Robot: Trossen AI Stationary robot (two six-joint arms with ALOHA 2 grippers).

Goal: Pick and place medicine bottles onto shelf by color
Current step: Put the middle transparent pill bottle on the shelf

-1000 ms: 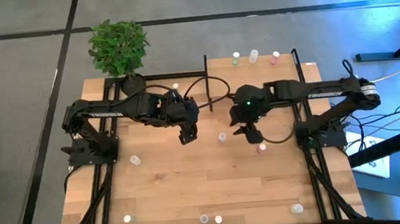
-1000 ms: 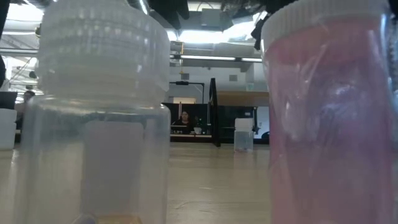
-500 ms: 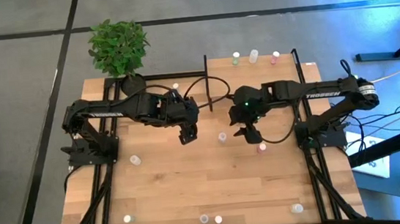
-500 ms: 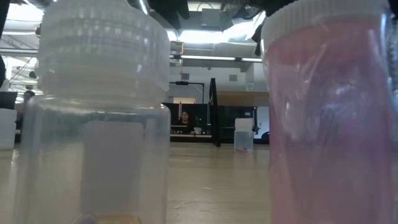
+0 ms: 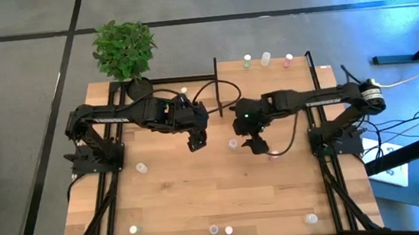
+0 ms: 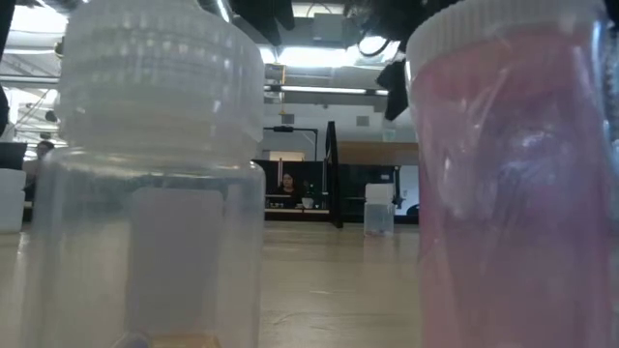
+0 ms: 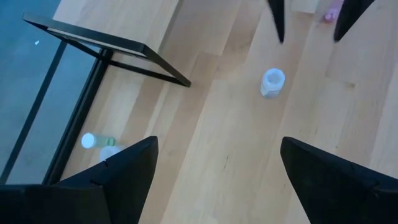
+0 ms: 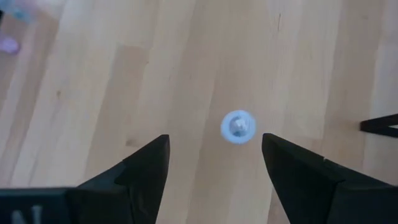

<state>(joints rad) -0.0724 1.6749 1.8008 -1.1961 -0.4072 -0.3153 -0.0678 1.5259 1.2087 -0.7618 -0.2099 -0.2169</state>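
— From above?
— Two dark arms over a wooden table [image 5: 202, 203], centre of frame. Left gripper [image 5: 196, 143] just left of centre, fingers apart, holding nothing. Right gripper [image 5: 254, 145] just right of centre, fingers apart, also holding nothing. Small bottle [image 5: 233, 143] between the two, standing free on the wood. White-capped pink bottle [image 5: 274, 154] just right of the right gripper. More bottles [image 5: 265, 58] along the top edge, others scattered toward the bottom. Potted plant [image 5: 124, 50] at upper left.
— At table height?
— Two bottles up close: clear one [image 6: 145, 193] filling the left, pink one [image 6: 513, 184] filling the right. Another small one [image 6: 378, 217] far back, centre.
— Left wrist?
— Bottle [image 7: 272, 82] upper right, on bare wood beyond the spread fingers [image 7: 118, 171]. Black frame [image 7: 106, 53] at upper left.
— Right wrist?
— Same bottle [image 8: 238, 127] at centre, seen cap-on, just beyond the parted fingers [image 8: 146, 165], touching neither.
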